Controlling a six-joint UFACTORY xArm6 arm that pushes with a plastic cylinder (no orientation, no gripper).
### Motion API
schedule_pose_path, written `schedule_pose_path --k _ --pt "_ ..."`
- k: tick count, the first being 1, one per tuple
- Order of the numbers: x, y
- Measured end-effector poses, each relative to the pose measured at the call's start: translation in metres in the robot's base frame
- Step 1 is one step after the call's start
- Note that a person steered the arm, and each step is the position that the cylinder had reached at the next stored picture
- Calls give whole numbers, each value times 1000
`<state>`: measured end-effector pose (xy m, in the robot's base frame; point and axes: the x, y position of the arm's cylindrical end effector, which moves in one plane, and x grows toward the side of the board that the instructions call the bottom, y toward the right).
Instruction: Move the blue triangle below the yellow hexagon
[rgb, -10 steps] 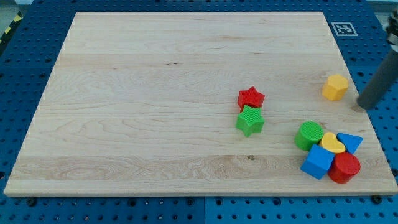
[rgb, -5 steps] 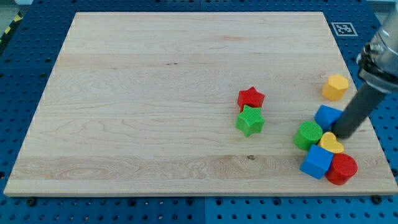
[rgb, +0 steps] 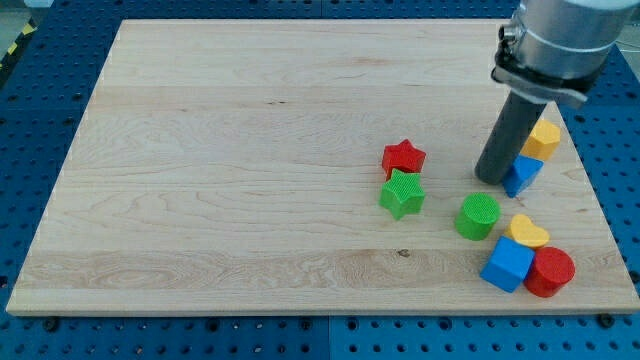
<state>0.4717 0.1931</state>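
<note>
You have no jaws on this arm to be apart or together: it ends in a straight dark rod, and my tip (rgb: 491, 179) rests on the pale, grained wooden board (rgb: 250, 150), a smooth slab lying on a blue perforated bench (rgb: 30, 110).

The blue triangle (rgb: 524, 173) sits at 3 o'clock from my tip, just beside it and apparently touching the rod, which hides its left part. The yellow hexagon (rgb: 545, 138), matte plastic with flat facets, is at about 1 o'clock from the triangle, with their edges close or meeting; you cannot tell which.

From my tip, the green cylinder (rgb: 477, 216), with a ribbed round top, lies near at 6 o'clock. The red star (rgb: 403, 157) is at 9 o'clock from my tip, well apart, and the green star (rgb: 401, 193), also ribbed on top, is just beside the red one at its 6 o'clock.

At 5 o'clock from my tip you see a tight cluster: a yellow heart (rgb: 527, 231), a blue cube (rgb: 508, 264) at its 7 o'clock, and a red cylinder (rgb: 550, 271) at its 5 o'clock, all touching or nearly so.
</note>
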Motion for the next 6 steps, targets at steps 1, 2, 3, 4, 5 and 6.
schedule_pose_path --k 1,2,3,4,5,6 --pt "-2 36" --pt "22 15" --pt "54 5" --pt "52 29" --pt "37 42" --pt "21 48"
